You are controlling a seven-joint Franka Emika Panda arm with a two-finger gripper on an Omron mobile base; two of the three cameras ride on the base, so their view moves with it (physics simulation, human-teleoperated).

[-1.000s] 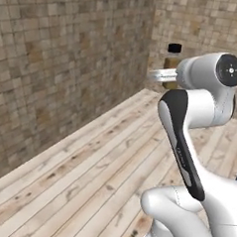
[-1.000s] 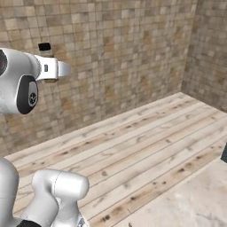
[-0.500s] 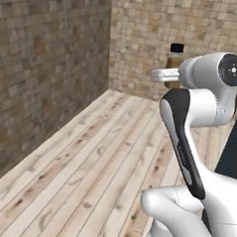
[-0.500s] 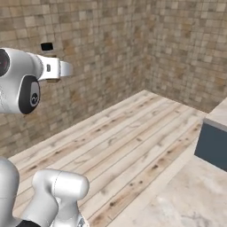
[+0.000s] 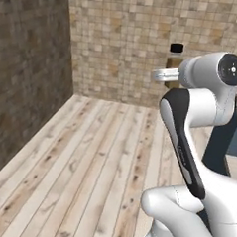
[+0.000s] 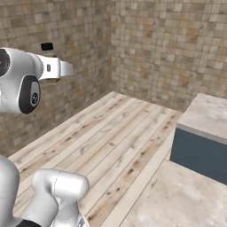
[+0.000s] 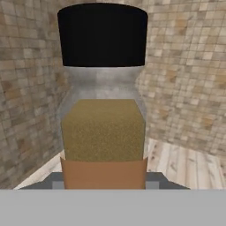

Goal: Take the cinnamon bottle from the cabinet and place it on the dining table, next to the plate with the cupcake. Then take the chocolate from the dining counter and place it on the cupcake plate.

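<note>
Stone-tiled walls and plank floor behind; cinnamon bottle [image 7: 103, 110] upright, clamped low on its body between the jaws of the gripper [image 5: 168, 77], black cap clear above; judged light, rigid, smooth-sided, probably breakable, best held at mid-body; beige dining table [image 6: 208, 113] off right.

Light is even and soft, without clear source or hard shadows. The rendered pictures are coarse; the bottle [image 7: 102, 101] is blurry up close. No glare or edge distortion.

Tan tiled walls [image 5: 120, 46]; pale plank floor [image 5: 98, 164] below.
</note>
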